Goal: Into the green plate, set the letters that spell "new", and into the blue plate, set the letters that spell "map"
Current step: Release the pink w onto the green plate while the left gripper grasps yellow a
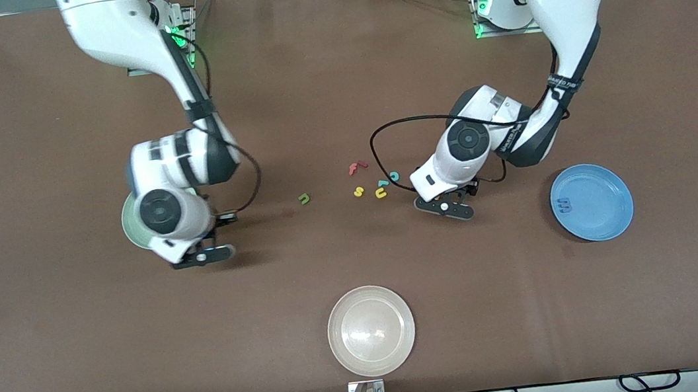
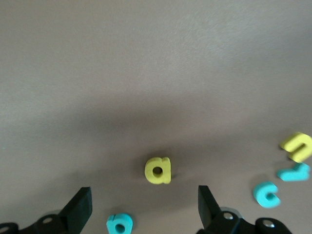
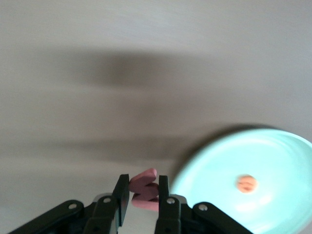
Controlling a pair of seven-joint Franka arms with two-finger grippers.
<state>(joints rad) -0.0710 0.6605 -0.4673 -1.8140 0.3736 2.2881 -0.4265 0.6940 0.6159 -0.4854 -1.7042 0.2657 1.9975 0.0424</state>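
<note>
My right gripper (image 3: 143,179) is shut on the pinkish-red "w" (image 3: 146,196), just off the rim of the green plate (image 3: 273,156). The orange "e" (image 3: 247,183) lies in that plate. In the front view the right gripper (image 1: 203,255) hangs by the green plate (image 1: 128,226), which the arm mostly hides. My left gripper (image 2: 144,195) is open low over the table, with the yellow "a" (image 2: 158,170) just ahead of its fingers and the teal "p" (image 2: 119,224) between them. The blue "m" (image 1: 564,203) lies in the blue plate (image 1: 605,218). The green "n" (image 1: 304,199) lies mid-table.
A beige-white plate (image 1: 371,330) sits near the table's front edge. Beside the left gripper (image 1: 447,206) lie a red "f" (image 1: 357,168), yellow "s" (image 1: 358,191), yellow "u" (image 1: 381,193) and teal "c" (image 1: 394,176). A black cable loops over the table by the left wrist.
</note>
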